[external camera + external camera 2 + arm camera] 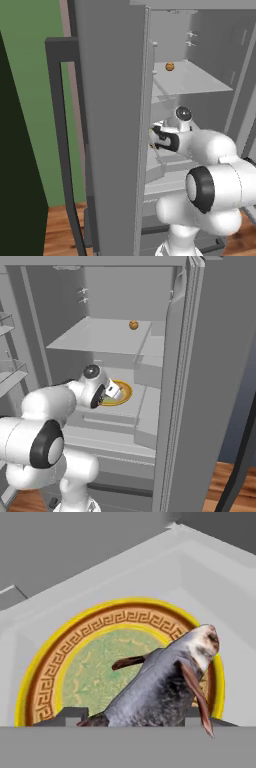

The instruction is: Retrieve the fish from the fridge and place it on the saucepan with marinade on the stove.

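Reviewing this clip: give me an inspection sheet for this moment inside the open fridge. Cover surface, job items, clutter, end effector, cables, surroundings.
Surface: white middle shelf of the fridge, doors open.
Job items: the fish, dark grey with a pale head, lies on the plate, its body running between the two fingertips. Saucepan and stove: nothing seen.
Clutter: round plate with a yellow rim and green centre under the fish; small orange ball on the upper shelf.
End effector: the end effector is low over the plate, jaws apart on either side of the fish; contact with it cannot be told.
Cables: nothing seen.
Surroundings: green wall and wooden floor to the left of the fridge.
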